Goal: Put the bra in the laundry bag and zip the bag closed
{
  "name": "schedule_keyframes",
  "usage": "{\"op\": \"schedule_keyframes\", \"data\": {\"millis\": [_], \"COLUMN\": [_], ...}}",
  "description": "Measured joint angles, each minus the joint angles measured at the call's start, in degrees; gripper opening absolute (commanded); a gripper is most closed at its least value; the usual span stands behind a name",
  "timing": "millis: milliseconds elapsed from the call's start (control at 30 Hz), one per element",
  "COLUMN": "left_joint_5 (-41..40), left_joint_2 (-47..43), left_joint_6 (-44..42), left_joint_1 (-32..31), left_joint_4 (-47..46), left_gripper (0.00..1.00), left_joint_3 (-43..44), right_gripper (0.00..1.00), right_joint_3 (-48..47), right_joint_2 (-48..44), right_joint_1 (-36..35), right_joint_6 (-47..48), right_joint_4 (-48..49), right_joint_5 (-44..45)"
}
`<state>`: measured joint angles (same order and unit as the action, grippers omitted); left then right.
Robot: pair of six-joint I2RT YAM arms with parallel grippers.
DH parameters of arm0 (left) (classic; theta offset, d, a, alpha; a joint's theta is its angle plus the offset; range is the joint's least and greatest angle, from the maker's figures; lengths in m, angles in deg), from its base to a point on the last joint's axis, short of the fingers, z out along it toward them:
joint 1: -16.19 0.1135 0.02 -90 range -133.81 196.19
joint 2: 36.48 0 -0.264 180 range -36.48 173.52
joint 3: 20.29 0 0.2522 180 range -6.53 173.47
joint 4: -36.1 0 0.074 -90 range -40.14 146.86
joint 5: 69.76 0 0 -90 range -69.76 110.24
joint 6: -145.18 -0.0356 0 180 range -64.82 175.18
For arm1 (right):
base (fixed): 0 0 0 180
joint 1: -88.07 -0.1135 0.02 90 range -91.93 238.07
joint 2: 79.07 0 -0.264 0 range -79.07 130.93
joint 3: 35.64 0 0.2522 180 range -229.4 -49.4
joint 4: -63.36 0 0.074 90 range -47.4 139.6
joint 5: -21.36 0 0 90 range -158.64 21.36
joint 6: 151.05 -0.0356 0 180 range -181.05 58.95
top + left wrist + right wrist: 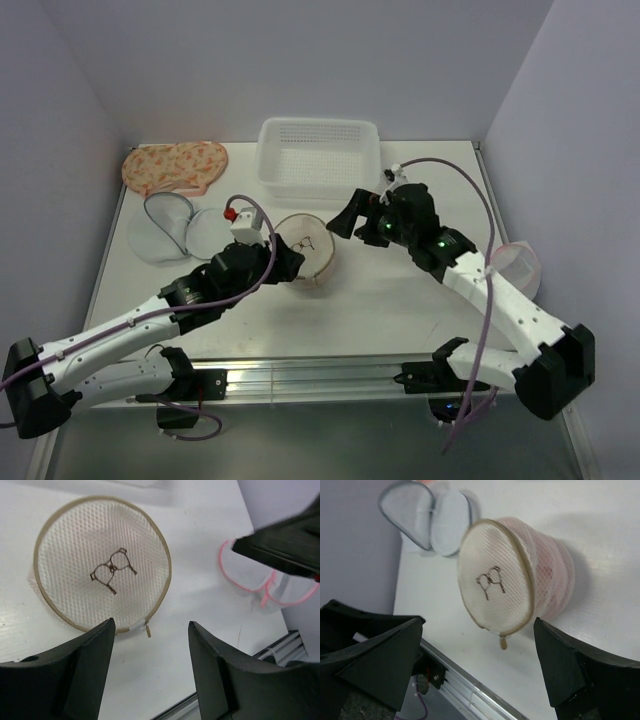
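As the top camera frames it, laundry bag (308,255): on the table (400,300), mid-front, between the two grippers, round face turned upward.
Left gripper (292,262): just beside the bag's left edge; the gap between its jaws is unreadable from above.
Right gripper (345,220): near the bag's upper right, apart from it.
Surroundings: white basket (320,155) behind; floral fabric (175,165) back left; grey-rimmed mesh bag (170,225) lying open at left; pink-rimmed mesh bag (520,265) at the right edge.
Left wrist, bag: whole round face with black line drawing (112,570), tan rim unbroken, zip pull (147,631) at the near edge.
Left wrist, fingers (85,670): spread apart, nothing between them, bag beyond the tips.
Right wrist, bag: domed side visible, pinkish contents (550,570) showing through the mesh, zip pull hanging at the bottom of the rim.
Right wrist, fingers (385,665): wide apart and empty, bag ahead of them.
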<state>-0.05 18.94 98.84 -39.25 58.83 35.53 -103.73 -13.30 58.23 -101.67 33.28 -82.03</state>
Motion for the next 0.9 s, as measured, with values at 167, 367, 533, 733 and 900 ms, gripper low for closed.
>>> {"op": "schedule_keyframes", "data": {"millis": [167, 367, 533, 733, 900], "left_joint_5": [-2.25, -4.42, -5.18, -5.51, -5.53], "left_joint_2": [-3.87, -8.79, -10.43, -10.95, -10.75], "left_joint_6": [0.57, 1.46, 2.38, 2.8, 3.02], "left_joint_1": [1.01, 1.66, 1.75, 1.79, 1.79], "left_joint_4": [1.97, 3.1, 4.59, 5.35, 5.4], "left_gripper": [0.69, 0.69, 0.69, 0.7, 0.7], "left_joint_3": [0.39, -1.22, -2.8, -3.26, -3.26], "right_gripper": [1.0, 1.0, 1.0, 1.0, 1.0], "right_joint_3": [2.73, 6.82, 9.66, 12.22, 12.76], "right_joint_2": [-12.26, -26.47, -33.2, -33.73, -34.62], "right_joint_1": [0.0, 0.0, 0.0, 0.0, 0.0], "right_joint_6": [1.88, 4.35, 5.62, 6.1, 6.6], "right_joint_4": [0.46, -1.77, -3.06, -5.2, -6.08], "right_joint_5": [3.85, 12.68, 17.27, 19.45, 20.68]}}
